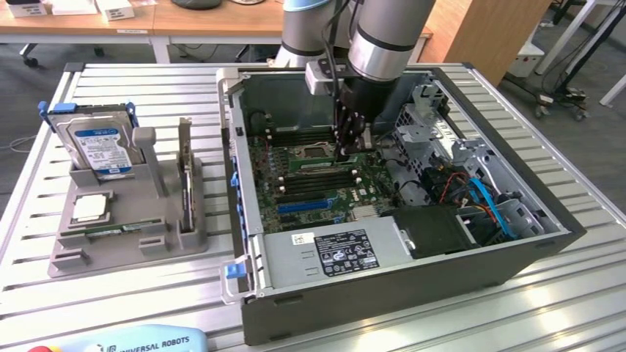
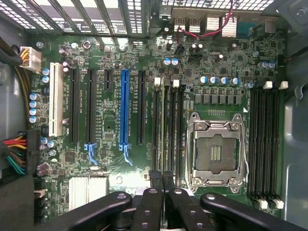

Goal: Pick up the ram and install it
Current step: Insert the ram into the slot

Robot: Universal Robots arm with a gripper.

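Bright, even light, seemingly overhead; soft shadows.

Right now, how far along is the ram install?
Done: pickup, it seems; the pincer is shut on a thin edge-on stick, apparently the ram, inside the case. In hand: the ram lines up with the slots beside the socket. Left: seating; I cannot tell whether it is pressed home.

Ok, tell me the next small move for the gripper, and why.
Probably press straight down a little. The gripper is shut on the ram, which stands edge-on among the memory slots beside the processor socket; I cannot tell whether it is seated.
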